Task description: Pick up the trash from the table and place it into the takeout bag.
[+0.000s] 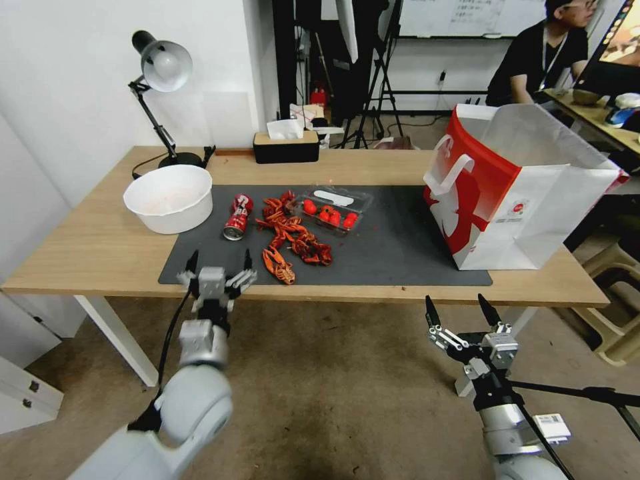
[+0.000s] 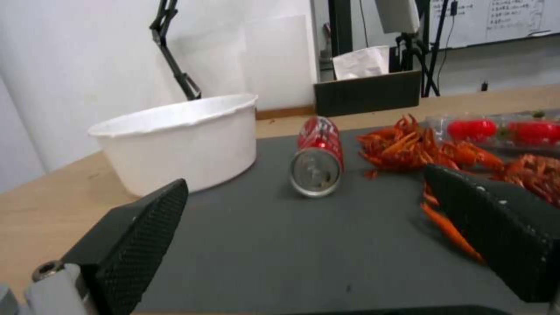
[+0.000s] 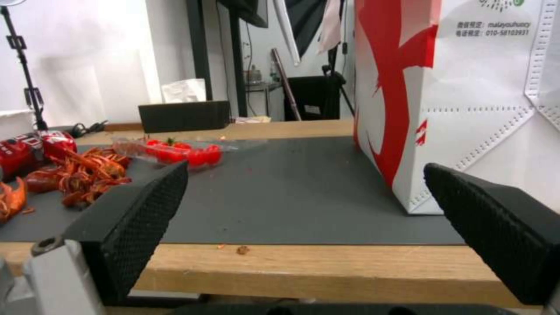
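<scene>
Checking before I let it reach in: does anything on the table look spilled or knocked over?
Yes. The red can lies on its side on the dark mat, beside the white bowl. Crayfish shells lie loose on the mat. The takeout bag stands upright.

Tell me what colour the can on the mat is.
The can is red with white lettering and a silver end, clearest in the left wrist view.

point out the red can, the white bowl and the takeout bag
red can [image 1: 237,217], head view, on its side wall.
white bowl [image 1: 170,213], head view, on its outer wall.
takeout bag [image 1: 533,220], head view, on its white side panel.
</scene>
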Motion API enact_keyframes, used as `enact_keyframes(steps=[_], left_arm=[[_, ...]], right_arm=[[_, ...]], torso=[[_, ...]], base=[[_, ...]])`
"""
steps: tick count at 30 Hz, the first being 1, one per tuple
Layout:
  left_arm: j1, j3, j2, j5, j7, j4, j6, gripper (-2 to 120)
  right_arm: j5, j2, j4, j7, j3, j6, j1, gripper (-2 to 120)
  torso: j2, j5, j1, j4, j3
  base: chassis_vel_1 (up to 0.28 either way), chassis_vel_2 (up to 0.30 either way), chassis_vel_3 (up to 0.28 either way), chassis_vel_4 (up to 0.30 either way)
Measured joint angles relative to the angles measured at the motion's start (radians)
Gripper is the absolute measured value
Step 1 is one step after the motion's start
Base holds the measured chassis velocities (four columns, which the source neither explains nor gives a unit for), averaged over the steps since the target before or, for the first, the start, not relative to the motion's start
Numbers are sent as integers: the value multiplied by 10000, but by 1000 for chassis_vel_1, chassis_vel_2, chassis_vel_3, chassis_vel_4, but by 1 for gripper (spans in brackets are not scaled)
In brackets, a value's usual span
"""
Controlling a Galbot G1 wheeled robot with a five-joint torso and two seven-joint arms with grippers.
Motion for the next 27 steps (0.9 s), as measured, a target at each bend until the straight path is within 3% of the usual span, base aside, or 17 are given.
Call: enact_keyframes(steps=[5,17,23,27], left_arm=[[742,-197,-59,263,416,-56,-635,100],[870,-146,-265,238,787,-53,-872,100],[718,-206,-89,-279,1255,78,-1182,100],[315,-289,10,-924,1941,277,-1463,100]], right_arm=[[125,-74,16,-57,73,-33,26,100],[198,-97,25,-113,168,-13,-61,100],[214,-90,20,-129,185,-4,-67,100],[207,-68,11,-143,165,-2,-64,100]], torso=[[0,1,1,0,0],[-1,1,1,-1,0],[-1,1,1,0,0],[-1,0,1,0,1]], base=[[0,0,0,0],[0,0,0,0],[0,0,0,0],[0,0,0,0]])
